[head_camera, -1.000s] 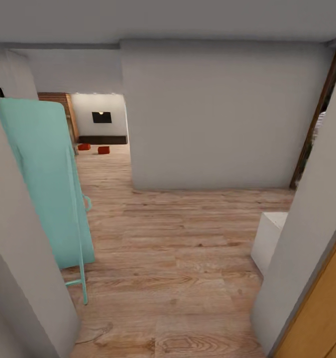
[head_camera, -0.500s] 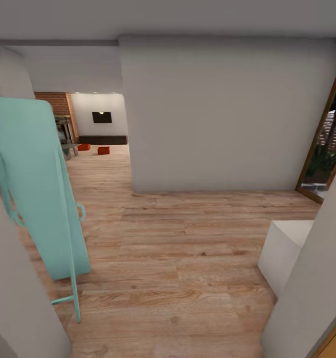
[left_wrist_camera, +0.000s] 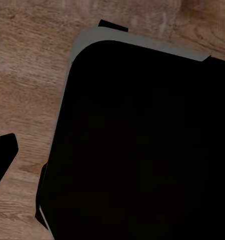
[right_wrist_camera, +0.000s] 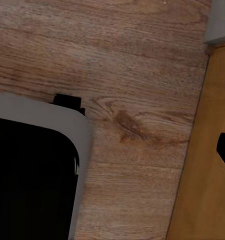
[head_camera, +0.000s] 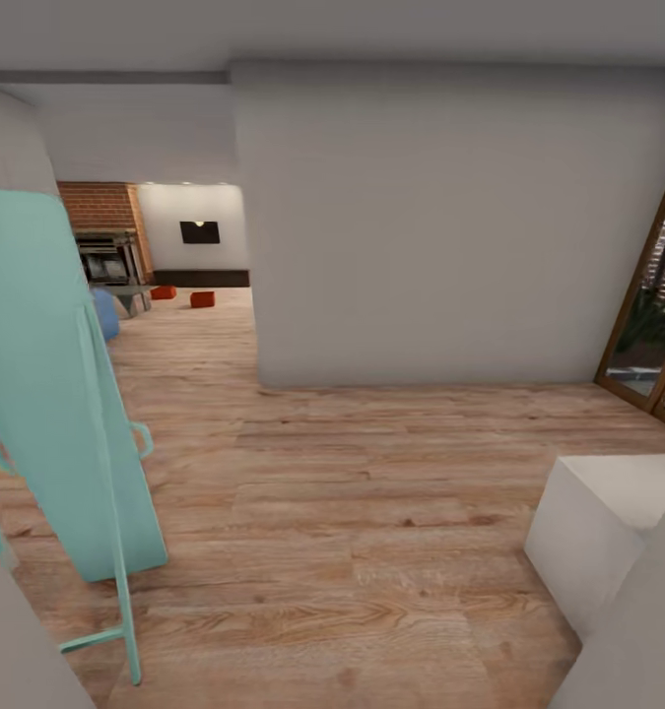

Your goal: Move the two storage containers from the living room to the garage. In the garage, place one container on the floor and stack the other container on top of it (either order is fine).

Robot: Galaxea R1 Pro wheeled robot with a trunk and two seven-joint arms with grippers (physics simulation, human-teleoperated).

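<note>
Open plank floor (head_camera: pixel 371 512) past turquoise board (head_camera: pixel 46 394)

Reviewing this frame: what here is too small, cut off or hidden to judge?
- Two storage containers, head view: tiny and far off; contents and exact shape unreadable.
- Fireplace, head view: partly hidden by the turquoise ironing board.
- White box, head view: cut by the frame edge and near wall.
- Wrist views: a dark body blocks much; gripper states unreadable.

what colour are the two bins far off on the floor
Orange-red, both bins; clearest in the head view.
</note>
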